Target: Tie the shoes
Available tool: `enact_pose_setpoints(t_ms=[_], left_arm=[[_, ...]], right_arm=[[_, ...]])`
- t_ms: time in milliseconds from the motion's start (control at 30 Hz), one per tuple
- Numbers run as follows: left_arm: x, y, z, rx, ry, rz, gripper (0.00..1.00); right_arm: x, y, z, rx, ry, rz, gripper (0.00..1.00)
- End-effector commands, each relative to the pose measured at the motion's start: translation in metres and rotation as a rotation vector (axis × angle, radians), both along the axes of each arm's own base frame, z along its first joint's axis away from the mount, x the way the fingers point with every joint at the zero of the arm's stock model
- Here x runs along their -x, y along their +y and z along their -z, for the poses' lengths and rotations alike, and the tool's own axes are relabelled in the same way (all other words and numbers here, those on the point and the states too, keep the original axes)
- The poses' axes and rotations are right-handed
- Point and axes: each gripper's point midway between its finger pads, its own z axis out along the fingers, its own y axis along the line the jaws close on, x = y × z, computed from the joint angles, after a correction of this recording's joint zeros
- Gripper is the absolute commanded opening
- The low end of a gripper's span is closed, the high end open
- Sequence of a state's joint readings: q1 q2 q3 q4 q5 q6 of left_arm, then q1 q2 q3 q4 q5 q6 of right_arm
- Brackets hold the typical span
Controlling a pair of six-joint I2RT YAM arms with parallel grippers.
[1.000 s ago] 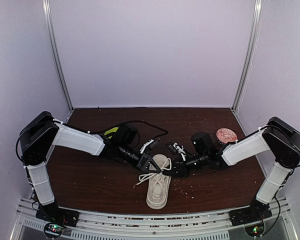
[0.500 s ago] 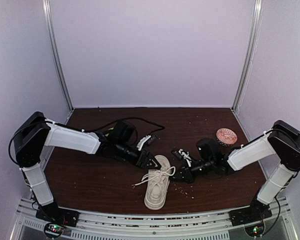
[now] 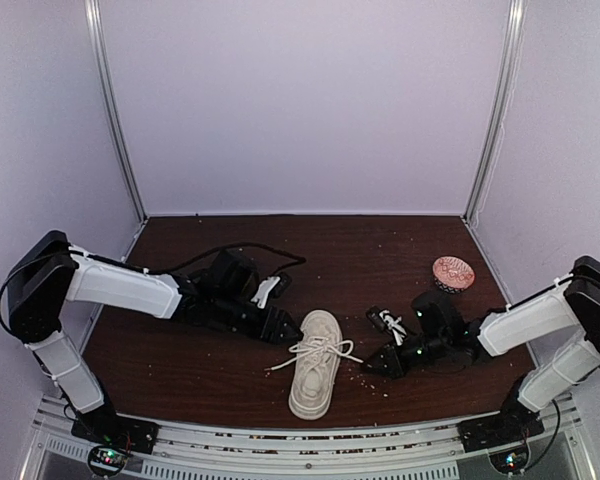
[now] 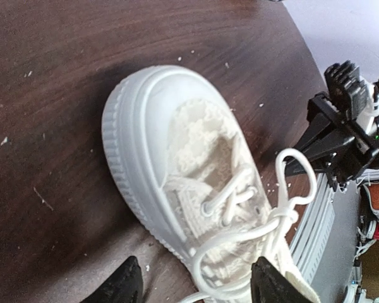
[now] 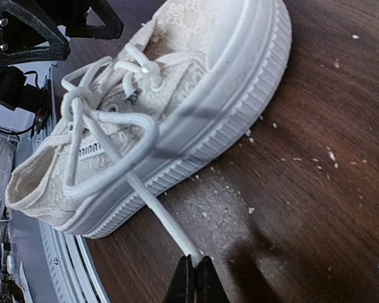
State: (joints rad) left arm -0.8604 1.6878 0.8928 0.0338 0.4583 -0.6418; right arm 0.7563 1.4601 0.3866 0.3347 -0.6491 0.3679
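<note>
So the sneaker (image 3: pixel 313 375) is lying flat on the table (image 3: pixel 200 370) between the two arms. Its long axis is running roughly away from the bases: toe pointing to the far side, heel toward the near edge, leaning just a touch to the left at the heel. The right gripper (image 5: pixel 196 281) is sitting low on the table off the shoe's right flank, about level with the midfoot. It's clenched tight on one lace (image 5: pixel 155 214), which is stretching from the knot area across the sole edge and straight out to it, so the pull is going sideways, across the shoe rather than along it. The left gripper (image 4: pixel 197 285) is hovering just beside the toe on the left with its jaws spread wide, grasping nothing. The other loose end (image 3: pixel 279 366) is trailing out on the left side of the shoe, nearer the bases than that gripper. My guess is the left arm is the one that's closer to it, and it'd need to come back along the shoe's left flank to grab it. I can't tell from here whether the loops on top are actually cinched yet.
</note>
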Motion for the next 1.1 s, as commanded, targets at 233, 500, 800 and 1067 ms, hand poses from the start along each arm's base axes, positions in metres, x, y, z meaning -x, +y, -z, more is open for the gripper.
enact_pose_setpoints(t_ms=[233, 500, 800, 1067], left_arm=[[-0.003, -0.009, -0.005, 0.085, 0.063, -0.101, 0.59], [0.005, -0.015, 0.009, 0.066, 0.159, -0.117, 0.53], [0.017, -0.023, 0.014, 0.05, 0.213, -0.111, 0.44], [0.022, -0.021, 0.022, -0.006, 0.245, -0.119, 0.3]], right_arm=[[0.006, -0.037, 0.017, 0.109, 0.075, 0.191, 0.0], [-0.011, -0.033, -0.035, -0.051, 0.018, 0.307, 0.53], [-0.028, -0.007, -0.073, -0.108, 0.003, 0.424, 0.58], [-0.029, 0.025, -0.061, -0.14, 0.094, 0.435, 0.55]])
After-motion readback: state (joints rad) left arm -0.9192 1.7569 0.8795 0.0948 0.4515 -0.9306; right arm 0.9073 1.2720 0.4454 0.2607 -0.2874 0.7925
